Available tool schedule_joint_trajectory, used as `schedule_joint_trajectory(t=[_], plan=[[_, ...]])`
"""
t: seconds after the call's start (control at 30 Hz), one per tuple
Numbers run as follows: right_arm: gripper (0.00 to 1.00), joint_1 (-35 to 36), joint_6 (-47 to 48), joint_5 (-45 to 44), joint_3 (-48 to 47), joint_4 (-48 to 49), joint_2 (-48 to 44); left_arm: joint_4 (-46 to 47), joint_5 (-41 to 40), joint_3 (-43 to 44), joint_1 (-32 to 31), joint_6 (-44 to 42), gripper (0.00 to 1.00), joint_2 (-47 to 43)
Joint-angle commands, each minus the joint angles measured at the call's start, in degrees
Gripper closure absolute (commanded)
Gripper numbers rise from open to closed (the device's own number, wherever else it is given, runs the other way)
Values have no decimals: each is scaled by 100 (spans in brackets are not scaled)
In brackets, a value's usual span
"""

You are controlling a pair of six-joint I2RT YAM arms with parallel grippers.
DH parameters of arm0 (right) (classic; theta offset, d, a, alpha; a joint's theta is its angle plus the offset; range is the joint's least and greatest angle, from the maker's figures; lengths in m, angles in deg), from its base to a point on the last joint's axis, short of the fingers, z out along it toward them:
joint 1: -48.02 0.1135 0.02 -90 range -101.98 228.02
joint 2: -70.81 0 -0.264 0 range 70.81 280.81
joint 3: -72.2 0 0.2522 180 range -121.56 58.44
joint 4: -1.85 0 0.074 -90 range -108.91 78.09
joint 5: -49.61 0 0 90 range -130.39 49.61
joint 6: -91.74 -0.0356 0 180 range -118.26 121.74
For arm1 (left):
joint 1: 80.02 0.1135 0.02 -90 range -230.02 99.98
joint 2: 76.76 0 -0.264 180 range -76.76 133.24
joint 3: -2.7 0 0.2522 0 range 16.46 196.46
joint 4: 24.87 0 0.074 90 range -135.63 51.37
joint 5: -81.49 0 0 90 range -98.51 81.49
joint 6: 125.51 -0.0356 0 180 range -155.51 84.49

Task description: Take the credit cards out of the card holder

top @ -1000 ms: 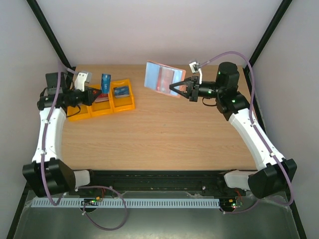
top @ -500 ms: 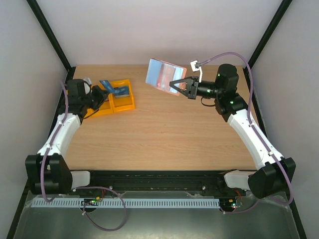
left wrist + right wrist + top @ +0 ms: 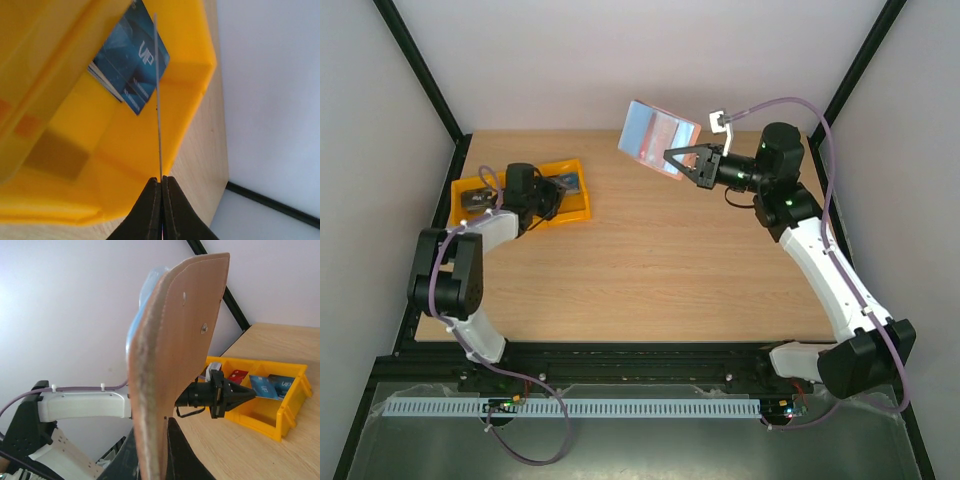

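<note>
**A:** Hazards first.

**B:** Left hand (image 3: 161, 181): fingers pressed tight on one card (image 3: 158, 100), seen edge-on and gripped by a short end only, over the end compartment of the tray (image 3: 578, 208). With so little of it gripped, the card may pivot or slip. If let go off-centre, it could catch the tray's wall and tip out onto the counter (image 3: 650, 270).

**A:** And the other?

**B:** Right hand (image 3: 675, 162): clamped on the lower rim of the card holder (image 3: 660, 137). The holder is held in the air, well away from the tray and higher than it, standing nearly on edge. Gripped at one rim, it may swing, and anything left inside could slide out.

**A:** Count?

**B:**
- Card holder: one.
- Tray: one, with three compartments.
- Cards seen: three.
  - The pinched card.
  - A blue card (image 3: 131, 57) lying in the end compartment.
  - A red card (image 3: 239, 375) in another compartment.
- Cards under the blue one, or inside the holder: cannot tell.
</note>
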Motion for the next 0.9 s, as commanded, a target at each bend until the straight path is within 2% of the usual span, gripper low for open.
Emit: schedule_joint_trajectory(t=[0.0, 0.23, 0.5, 0.87], plan=[[98, 4, 275, -107, -362, -170, 205, 599, -314, 382, 33, 397, 97, 415], [98, 5, 636, 20, -883, -623, 688, 754, -497, 722, -24, 425, 97, 1021], [98, 0, 754, 43, -1055, -795, 922, 779, -443, 1123, -24, 424, 97, 1553], [98, -4, 855, 85, -1265, -1003, 1016, 367, -281, 842, -141, 384, 96, 1506]])
